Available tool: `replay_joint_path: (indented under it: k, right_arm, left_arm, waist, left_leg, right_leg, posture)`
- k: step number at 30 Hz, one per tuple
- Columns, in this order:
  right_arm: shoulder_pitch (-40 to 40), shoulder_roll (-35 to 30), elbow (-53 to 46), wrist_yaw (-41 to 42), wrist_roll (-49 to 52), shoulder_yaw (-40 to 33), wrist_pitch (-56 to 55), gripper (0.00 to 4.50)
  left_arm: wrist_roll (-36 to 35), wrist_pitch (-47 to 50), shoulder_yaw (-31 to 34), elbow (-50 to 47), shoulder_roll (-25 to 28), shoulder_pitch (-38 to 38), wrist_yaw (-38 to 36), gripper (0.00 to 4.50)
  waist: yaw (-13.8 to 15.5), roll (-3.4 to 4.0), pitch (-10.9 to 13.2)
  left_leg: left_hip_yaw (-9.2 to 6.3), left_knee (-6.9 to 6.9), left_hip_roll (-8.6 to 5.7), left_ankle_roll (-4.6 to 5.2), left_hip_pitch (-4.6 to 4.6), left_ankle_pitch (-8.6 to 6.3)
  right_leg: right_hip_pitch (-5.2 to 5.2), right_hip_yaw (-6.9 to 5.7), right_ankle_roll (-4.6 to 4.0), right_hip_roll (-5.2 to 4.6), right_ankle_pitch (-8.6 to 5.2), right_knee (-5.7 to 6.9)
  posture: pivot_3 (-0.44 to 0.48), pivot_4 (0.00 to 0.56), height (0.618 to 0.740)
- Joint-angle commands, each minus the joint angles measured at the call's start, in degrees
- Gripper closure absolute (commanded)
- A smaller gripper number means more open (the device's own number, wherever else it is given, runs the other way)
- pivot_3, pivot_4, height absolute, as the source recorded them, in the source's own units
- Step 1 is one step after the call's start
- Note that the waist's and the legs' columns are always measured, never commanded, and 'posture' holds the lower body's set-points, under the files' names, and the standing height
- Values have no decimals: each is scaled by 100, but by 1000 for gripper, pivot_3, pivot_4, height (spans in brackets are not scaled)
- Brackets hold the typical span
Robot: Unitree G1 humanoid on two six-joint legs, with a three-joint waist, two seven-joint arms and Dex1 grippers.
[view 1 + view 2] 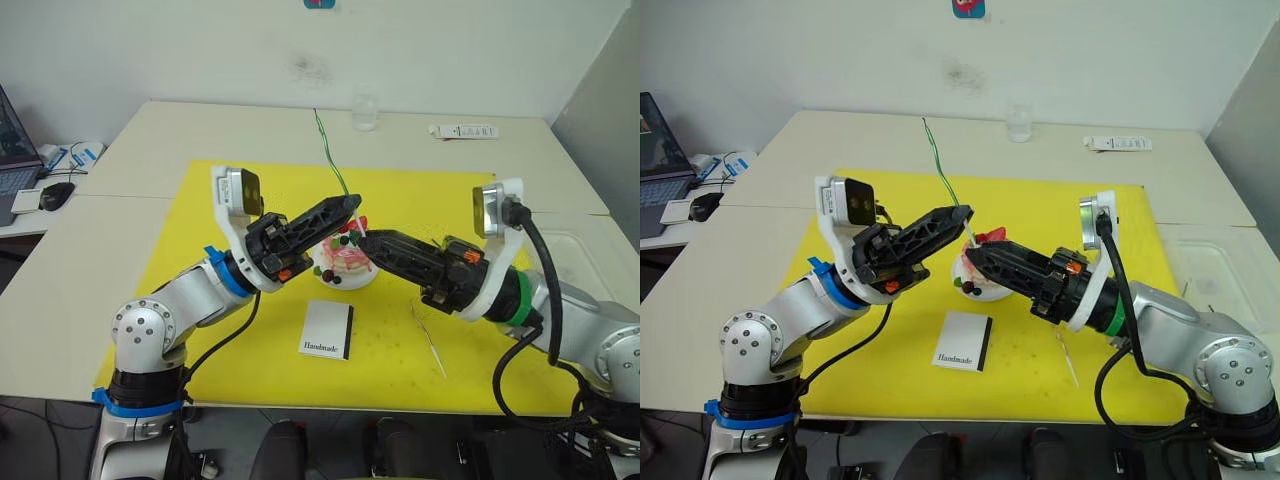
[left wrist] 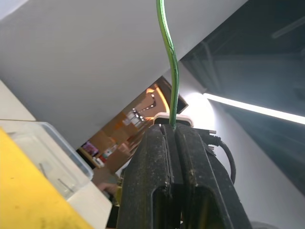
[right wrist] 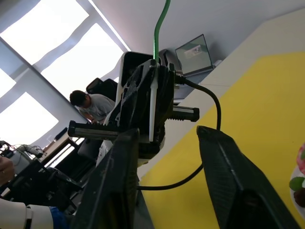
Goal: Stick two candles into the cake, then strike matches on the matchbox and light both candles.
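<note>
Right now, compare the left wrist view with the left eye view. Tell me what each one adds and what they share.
The left wrist view adds a close look at the left gripper, its black fingers pressed together on the thin wavy green candle, plus a bright ceiling light strip.

The left eye view adds the small round pink-and-white cake, the flat white matchbox, a second pale thin candle lying flat, and the open right gripper by the cake.

Both show the held candle, the left gripper and the yellow mat.
</note>
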Motion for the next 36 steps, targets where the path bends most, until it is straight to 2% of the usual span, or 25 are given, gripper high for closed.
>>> replay_joint_path:
  k: [1, 4, 8, 10, 11, 16, 21, 24, 36]
  right_arm:
    - [246, -755, -314, 827, -1409, -350, 133, 1089]
    - [351, -1529, -588, 1841, -3138, -225, -211, 38]
    - [358, -1683, -610, 2545, -4074, -233, -599, 38]
    - [347, -1776, -651, 2886, -4571, -182, -770, 38]
    - [313, -1768, -666, 2982, -4641, -200, -784, 38]
    - [102, -1608, -689, 3101, -4618, -297, -613, 38]
    - [125, -1522, -781, 3089, -4707, -306, -469, 38]
    - [127, -1425, -864, 3010, -4717, -307, -380, 38]
    - [87, -1204, -1029, 2901, -4765, -274, -165, 38]
  left_arm:
    - [798, -121, 303, -234, 422, -307, -390, 4500]
    - [2338, -414, 165, -297, 1019, -645, -1149, 4500]
    - [3876, -1007, -198, -154, 1270, -711, -1981, 4500]
    - [4777, -1545, -461, 44, 1225, -631, -2320, 4500]
    - [4982, -1663, -507, 213, 1101, -605, -2360, 4500]
    - [5799, -2129, -609, 867, 774, -551, -2784, 4500]
    - [6314, -2462, -634, 1438, 504, -628, -3191, 4500]
    - [6614, -2674, -635, 1681, 421, -602, -3403, 4500]
    - [7179, -3041, -612, 1894, -204, -443, -3427, 4500]
  waist:
    - [8, 0, 0]
    - [15, 1, 1]
    - [6, 2, 1]
    - [9, 2, 2]
    - [9, 2, 2]
    - [8, 2, 2]
    - [13, 2, 1]
    - [13, 2, 1]
    - [10, 2, 1]
  left_leg:
    - [1, -2, -1, 0, 0, 0]
    - [6, -5, -4, 0, -3, 0]
    - [10, -15, -3, 0, -2, 0]
    - [11, -24, 0, 0, -4, 0]
    - [12, -29, 1, -1, -6, 0]
    - [14, -48, 8, -1, -18, 0]
    - [14, -43, 7, -2, -74, 1]
    - [14, -42, 5, -1, -77, 1]
    - [9, -7, 5, 1, -86, -1]
  right_leg:
    - [0, -1, 0, 1, 0, -2]
    - [-4, -5, 0, 17, 0, -8]
    - [-8, 3, 0, 23, 0, -19]
    - [-10, 2, 0, 23, 0, -27]
    - [-12, 2, 0, 23, 0, -33]
    - [-18, 4, 5, 22, 3, -66]
    - [-65, -4, 10, 19, 6, -66]
    - [-68, -5, -4, 20, 15, -66]
    - [-65, -10, 17, 20, 23, -55]
  posture:
    - [0, 150, 740]
    - [0, 150, 740]
    - [0, 150, 740]
    - [0, 150, 740]
    - [0, 150, 740]
    - [0, 150, 740]
    - [0, 150, 740]
    - [0, 150, 740]
    - [0, 150, 740]
